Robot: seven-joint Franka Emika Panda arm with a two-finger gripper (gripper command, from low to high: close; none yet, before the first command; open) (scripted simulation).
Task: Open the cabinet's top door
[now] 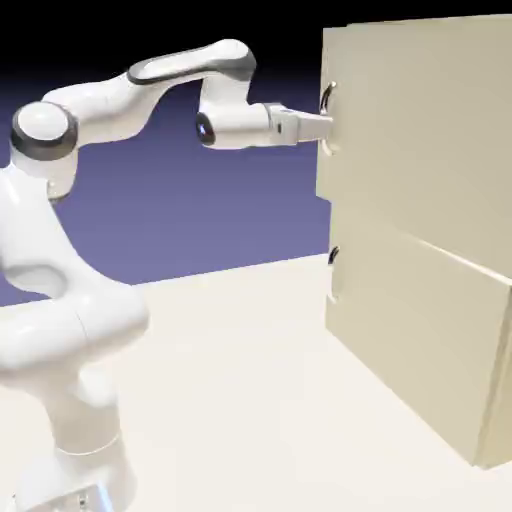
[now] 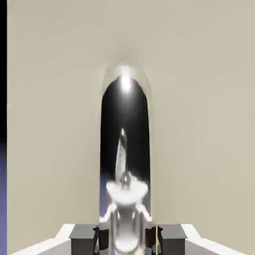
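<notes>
Grasp stage: my gripper (image 1: pixel 326 128) reaches level to the cabinet (image 1: pixel 430 230), at the near edge of the top door (image 1: pixel 420 120); in the hand view the jaws are still open around the dark, shiny handle (image 2: pixel 124 149), which rises between the fingertips (image 2: pixel 83 238); the door appears still flush; I judge the next move to be closing the jaws, then a steady outward pull along the door's arc.

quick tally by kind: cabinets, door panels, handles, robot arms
cabinet: 1
door panels: 2, top door and lower door
handles: 2, top handle and lower handle
robot arm: 1
total: 6
</notes>
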